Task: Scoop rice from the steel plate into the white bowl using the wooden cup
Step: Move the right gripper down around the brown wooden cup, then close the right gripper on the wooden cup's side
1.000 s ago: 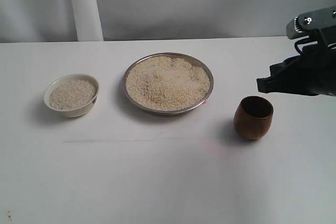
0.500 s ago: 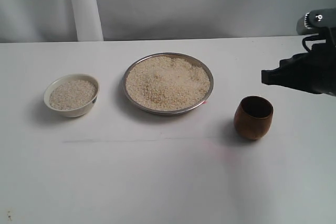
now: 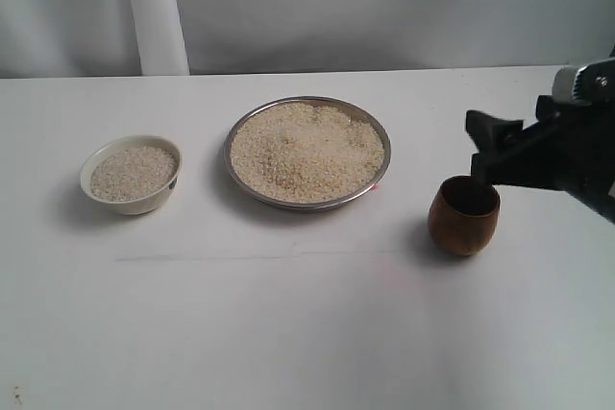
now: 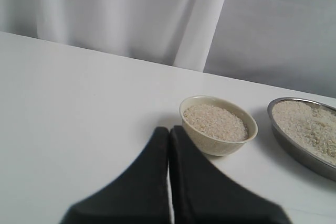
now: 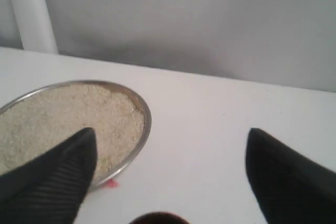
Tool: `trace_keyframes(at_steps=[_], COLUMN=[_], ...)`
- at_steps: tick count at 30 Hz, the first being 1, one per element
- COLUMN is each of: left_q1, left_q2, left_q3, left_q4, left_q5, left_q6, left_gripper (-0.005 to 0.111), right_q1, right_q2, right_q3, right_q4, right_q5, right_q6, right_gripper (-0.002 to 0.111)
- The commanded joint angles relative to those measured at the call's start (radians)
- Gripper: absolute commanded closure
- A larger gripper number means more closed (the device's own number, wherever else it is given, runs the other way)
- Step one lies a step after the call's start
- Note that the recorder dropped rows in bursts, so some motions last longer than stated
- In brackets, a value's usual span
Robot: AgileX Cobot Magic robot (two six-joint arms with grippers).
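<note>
The steel plate (image 3: 306, 205) sits mid-table, heaped with rice (image 3: 306, 151). To its left stands the white bowl (image 3: 135, 203), also holding rice (image 3: 133, 172). The wooden cup (image 3: 463, 223) stands upright to the plate's right. My right gripper (image 3: 474, 146) hovers open well above the cup's rim, touching nothing. In the right wrist view the gripper (image 5: 170, 132) is wide apart, with the cup's rim (image 5: 157, 217) below and the plate (image 5: 147, 124) beside one finger. My left gripper (image 4: 169, 130) is shut and empty, a little short of the bowl (image 4: 210, 142).
A white post (image 3: 154, 12) and a grey backdrop rise behind the table's far edge. A small red mark (image 3: 377, 186) lies by the plate's rim. Bare white tabletop (image 3: 288, 333) spreads in front of the dishes.
My right gripper has gone from shut to open and has turned, staying about where it was. Cup, plate and bowl have not moved.
</note>
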Motion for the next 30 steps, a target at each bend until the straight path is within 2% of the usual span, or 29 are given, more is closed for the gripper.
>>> trace_keyframes(at_steps=[1,4,10,17,25,30], left_q1=[-0.005,-0.005,-0.005,-0.005,-0.005,-0.005], left_q2=[0.000,0.000,0.000,0.000,0.000,0.000], left_q3=[0.002,0.002,0.002,0.002,0.002,0.002], left_q4=[-0.005,-0.005,-0.005,-0.005,-0.005,-0.005], left_q5=[-0.003,-0.003,-0.003,-0.003,-0.003,-0.003], left_q6=[-0.002,-0.002,-0.002,-0.002,-0.002,-0.002], left_gripper=[0.107,0.107,0.107,0.107,0.107,0.107], right_q1=[0.002,0.002,0.002,0.002,0.002,0.001], right_q2=[0.084,0.134,0.207,0.319,0.468,0.514], right_q3=[0.031,0.052,0.129,0.144,0.144,0.144], right_q4=[-0.028,-0.056,-0.112,-0.104,-0.085,-0.043], right_q5=[-0.040,-0.094,-0.366,-0.390,-0.540,-0.566], right_q6=[-0.007,-0.042,-0.027,-0.036,-0.034,-0.034], right_gripper=[0.011,0.003,0.003,0.003,0.003,0.003])
